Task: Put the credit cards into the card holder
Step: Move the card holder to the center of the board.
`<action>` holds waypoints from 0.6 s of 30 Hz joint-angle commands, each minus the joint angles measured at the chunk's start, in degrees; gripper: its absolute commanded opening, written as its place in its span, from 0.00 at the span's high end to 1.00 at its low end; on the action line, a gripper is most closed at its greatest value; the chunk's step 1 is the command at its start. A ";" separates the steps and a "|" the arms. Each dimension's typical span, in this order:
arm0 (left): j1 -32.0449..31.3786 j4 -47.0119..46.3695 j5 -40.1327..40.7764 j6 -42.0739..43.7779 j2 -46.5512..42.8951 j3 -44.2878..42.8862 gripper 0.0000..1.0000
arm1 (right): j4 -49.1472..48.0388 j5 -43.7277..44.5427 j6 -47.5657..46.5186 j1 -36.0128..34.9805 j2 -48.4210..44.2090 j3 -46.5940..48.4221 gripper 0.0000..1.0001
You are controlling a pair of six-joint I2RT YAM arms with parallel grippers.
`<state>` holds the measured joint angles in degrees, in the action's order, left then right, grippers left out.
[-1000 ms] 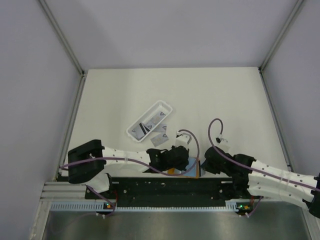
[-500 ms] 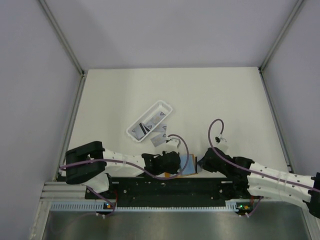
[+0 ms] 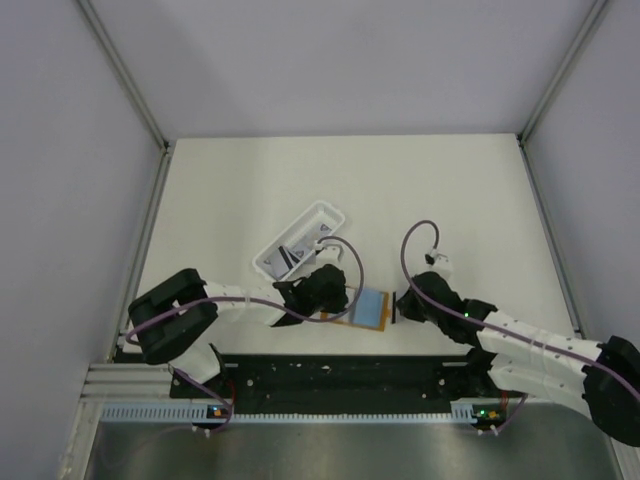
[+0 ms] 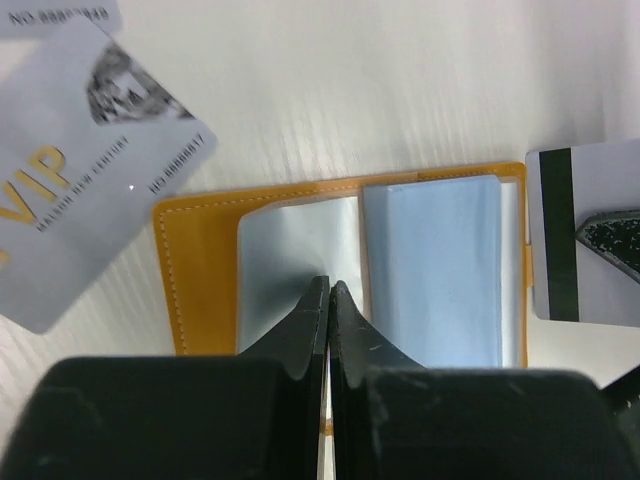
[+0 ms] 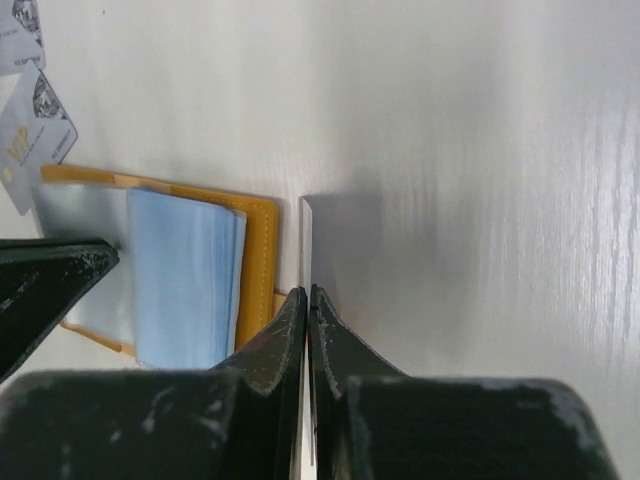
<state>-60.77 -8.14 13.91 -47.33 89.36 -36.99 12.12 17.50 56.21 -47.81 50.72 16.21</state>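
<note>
The card holder point(image 3: 370, 306) lies open on the table, orange-tan with pale blue-grey sleeves; it shows in the left wrist view point(image 4: 200, 270) and the right wrist view point(image 5: 256, 260). My left gripper point(image 3: 340, 300) is shut, tips point(image 4: 329, 286) on the holder's middle sleeve, a thin pale sheet between the jaws. My right gripper point(image 3: 398, 306) is shut on a white credit card point(image 5: 305, 240) held on edge just right of the holder. Its black stripe shows in the left wrist view point(image 4: 560, 230). A grey VIP card point(image 4: 80, 170) lies left of the holder.
A long white tray point(image 3: 322, 212) with several cards stands behind the left gripper. More loose cards point(image 5: 20, 40) lie between tray and holder. The black base rail point(image 3: 340, 375) runs along the near edge. Grey walls enclose the table.
Both grippers have moved away from the near edge toward the tray. The open card holder has moved with the left gripper. The right gripper has followed with its card.
</note>
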 commanded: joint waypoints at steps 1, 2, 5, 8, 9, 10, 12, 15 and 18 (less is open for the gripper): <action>1.97 3.39 -0.73 6.81 1.60 -2.47 1.00 | -4.29 -4.75 -12.95 4.13 6.57 4.79 1.00; 2.06 3.57 -0.99 7.16 1.60 -2.99 1.00 | -4.91 -5.10 -13.83 4.48 8.06 5.84 1.00; 2.06 3.66 -1.52 6.90 1.34 -3.17 1.00 | -7.02 -6.42 -16.04 5.71 11.76 7.87 1.00; 1.98 4.62 -0.64 6.11 -0.49 -2.65 1.00 | -6.50 -5.72 -17.44 5.98 13.35 10.24 1.00; 1.97 5.24 -0.12 6.02 -1.64 -2.56 1.00 | -5.80 -5.28 -17.71 5.98 13.09 11.12 1.00; 2.06 5.85 0.58 6.02 -2.69 -2.56 1.00 | -4.49 -4.76 -18.14 5.89 12.57 11.82 1.00; 1.97 7.17 1.29 6.63 -5.15 -3.17 1.00 | -1.94 -3.79 -19.20 6.06 10.37 13.75 1.00; 1.97 9.71 1.91 7.69 -7.62 -4.92 1.00 | 2.11 -3.87 -20.08 5.98 8.09 16.57 1.00; 2.06 10.16 1.65 8.31 -8.94 -6.07 1.00 | 3.09 -7.37 -18.60 5.98 7.03 17.54 1.00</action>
<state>-58.81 0.54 14.41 -40.88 83.77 -39.81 12.99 12.47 38.35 -42.19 60.29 29.87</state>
